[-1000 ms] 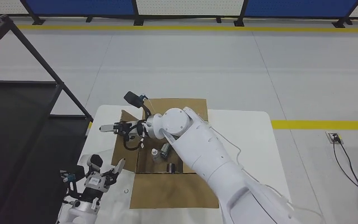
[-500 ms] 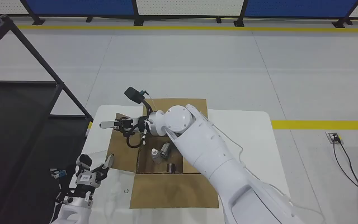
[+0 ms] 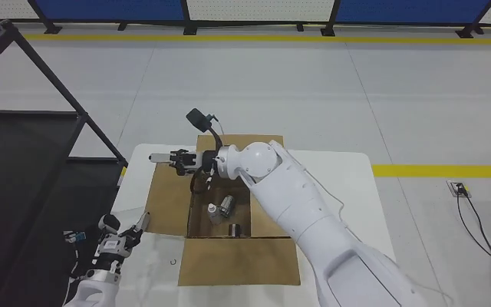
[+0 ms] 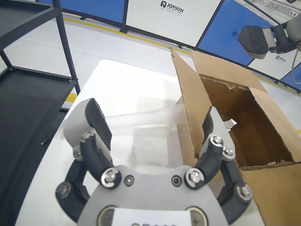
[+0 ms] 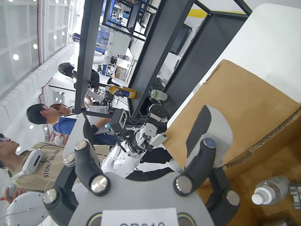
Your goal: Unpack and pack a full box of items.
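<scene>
Back comes our left gripper [image 3: 126, 226] to the near left corner of the table [image 3: 337, 184], fingers spread wide. Our right gripper [image 3: 165, 158] has swung to the far end of the left flap of the cardboard box [image 3: 238, 265], fingers apart, nothing held. We see the box mid-table, flaps splayed, stiff and corrugated. Inside lies a clear plastic bottle [image 3: 212, 209], white-capped, round, probably light and slick. We'd pinch across its body, below the cap.
</scene>
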